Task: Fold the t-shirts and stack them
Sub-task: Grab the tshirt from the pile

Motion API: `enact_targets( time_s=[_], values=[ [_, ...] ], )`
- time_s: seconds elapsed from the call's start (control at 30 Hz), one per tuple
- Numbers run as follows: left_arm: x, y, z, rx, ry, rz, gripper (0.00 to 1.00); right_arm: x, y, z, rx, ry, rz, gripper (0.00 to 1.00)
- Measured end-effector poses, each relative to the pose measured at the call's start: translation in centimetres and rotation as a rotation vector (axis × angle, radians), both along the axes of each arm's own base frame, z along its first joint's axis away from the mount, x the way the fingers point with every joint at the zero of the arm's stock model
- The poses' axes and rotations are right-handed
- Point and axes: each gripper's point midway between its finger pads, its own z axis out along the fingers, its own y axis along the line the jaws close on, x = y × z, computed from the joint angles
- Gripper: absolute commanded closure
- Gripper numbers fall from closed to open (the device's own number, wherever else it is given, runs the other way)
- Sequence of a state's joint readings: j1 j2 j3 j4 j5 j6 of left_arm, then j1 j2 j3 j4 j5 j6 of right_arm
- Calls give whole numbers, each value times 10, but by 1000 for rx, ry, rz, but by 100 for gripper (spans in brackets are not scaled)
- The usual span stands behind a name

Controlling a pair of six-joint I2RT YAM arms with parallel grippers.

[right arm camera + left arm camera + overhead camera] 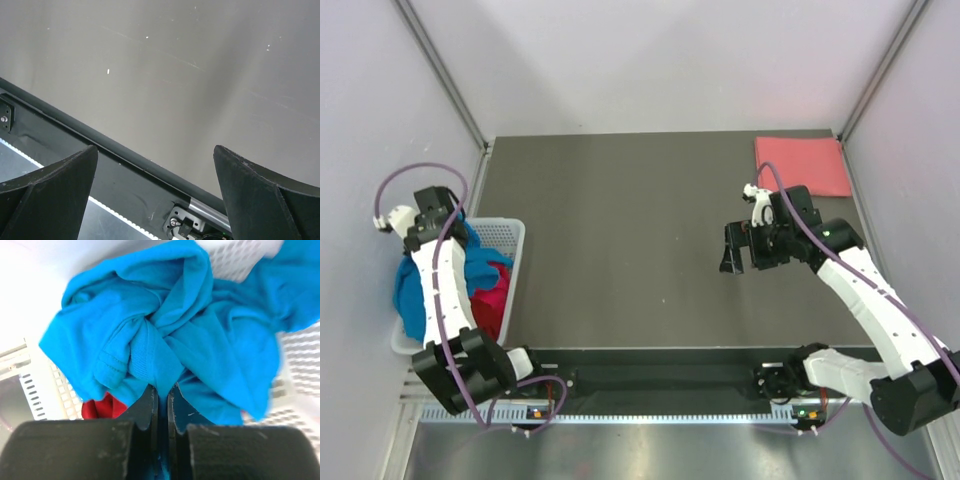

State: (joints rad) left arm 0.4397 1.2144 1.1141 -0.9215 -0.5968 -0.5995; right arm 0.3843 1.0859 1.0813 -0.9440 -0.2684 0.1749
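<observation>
Blue t-shirt [200, 340] is clamped in your left pincer [162, 395] at the basket [300, 355], pick-up step, right pincer [155, 150] apart; next, lift it onto the counter [620, 220].

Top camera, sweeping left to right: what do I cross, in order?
In order: blue t-shirt → red t-shirt, both in the white basket → bare table → right gripper, open → folded pink t-shirt in the far right corner.
</observation>
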Motion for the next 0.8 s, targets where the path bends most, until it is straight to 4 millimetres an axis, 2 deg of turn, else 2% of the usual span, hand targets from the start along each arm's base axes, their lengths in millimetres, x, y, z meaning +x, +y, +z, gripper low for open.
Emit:
enact_targets(
  time_s=[0.27,0.37,0.4,0.47,0.53,0.7,0.8],
  values=[
    [19,5,80,43,-198,46,99,0,3,-5,2,28,8,0],
    [21,5,92,48,-231,46,92,0,3,-6,3,32,10,0],
    [21,4,92,45,-230,45,84,0,3,-6,3,33,9,0],
    [21,2,86,31,-221,43,78,0,3,-6,3,34,9,0],
    [19,1,73,15,-198,41,68,0,4,-6,4,34,9,0],
    [12,-4,35,-25,-119,42,68,0,4,-6,6,36,10,0],
    [10,-4,26,-30,-100,37,85,0,4,-6,6,36,10,0]
  ],
)
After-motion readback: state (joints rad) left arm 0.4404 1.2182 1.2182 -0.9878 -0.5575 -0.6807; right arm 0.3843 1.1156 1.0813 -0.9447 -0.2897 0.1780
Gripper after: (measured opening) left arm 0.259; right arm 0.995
